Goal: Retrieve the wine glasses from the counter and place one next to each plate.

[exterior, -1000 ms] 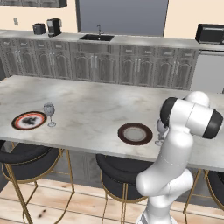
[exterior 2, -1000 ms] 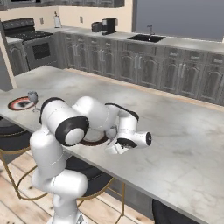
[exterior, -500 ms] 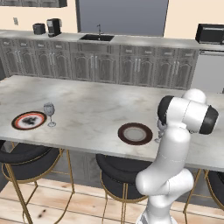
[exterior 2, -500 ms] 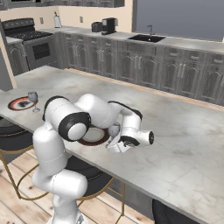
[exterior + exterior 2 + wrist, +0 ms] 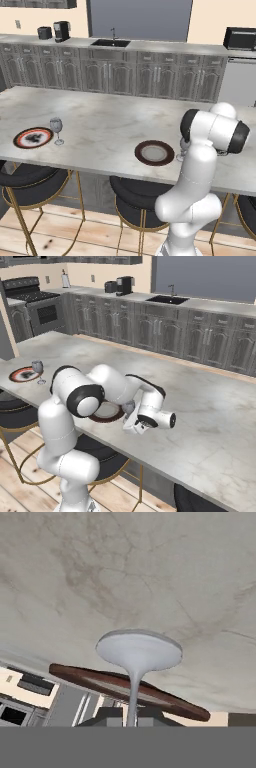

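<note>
Marble counter [image 5: 100, 125], pale veined top, carries 2 plates and 2 wine glasses. Red-orange plate [image 5: 33, 137] lies at the near left edge; 1 glass [image 5: 56, 129] stands upright just right of it. Dark brown plate [image 5: 154, 152] lies near the front edge, centre-right; the second glass [image 5: 182, 148] stands just right of it.

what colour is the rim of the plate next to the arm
Dark brown, around a pale centre. The plate shows best in the left base view.

End effector [image 5: 131, 716] pinches wine glass [image 5: 137, 652] stem beside brown plate [image 5: 125, 690]
</note>
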